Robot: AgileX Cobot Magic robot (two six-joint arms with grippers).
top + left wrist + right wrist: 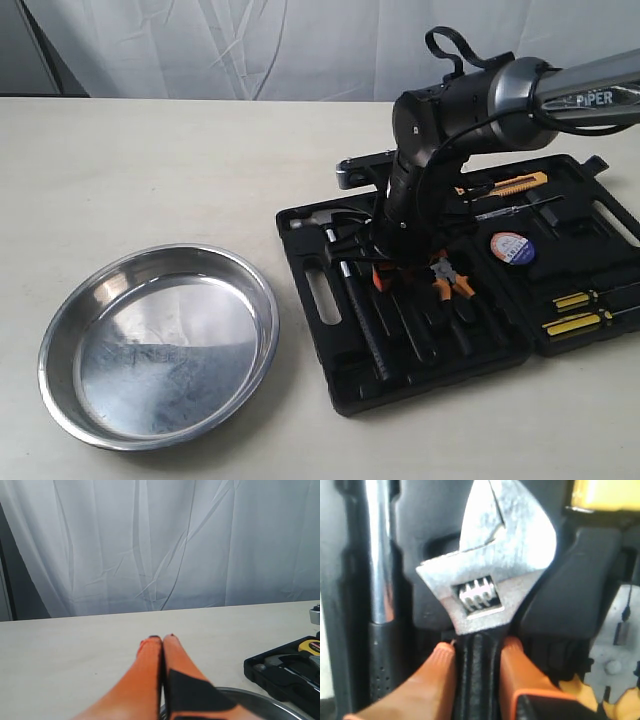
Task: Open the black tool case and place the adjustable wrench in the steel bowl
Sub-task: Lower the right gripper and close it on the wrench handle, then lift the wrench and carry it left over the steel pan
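Orange right gripper (479,655) pinches adjustable wrench (487,575) in black tool case (300,255); steel bowl (160,345) nearby left; left gripper (162,642) pressed together.

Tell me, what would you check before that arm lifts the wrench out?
1. The black tool case is open: ok, it lies flat.
2. The right hand grips the adjustable wrench: ok, fingers pinch its black handle.
3. The wrench is free of its slot: cannot tell.
4. The steel bowl is ready: ok, upright, nothing in it.
5. The left hand is out of the way: ok, clear of the case.
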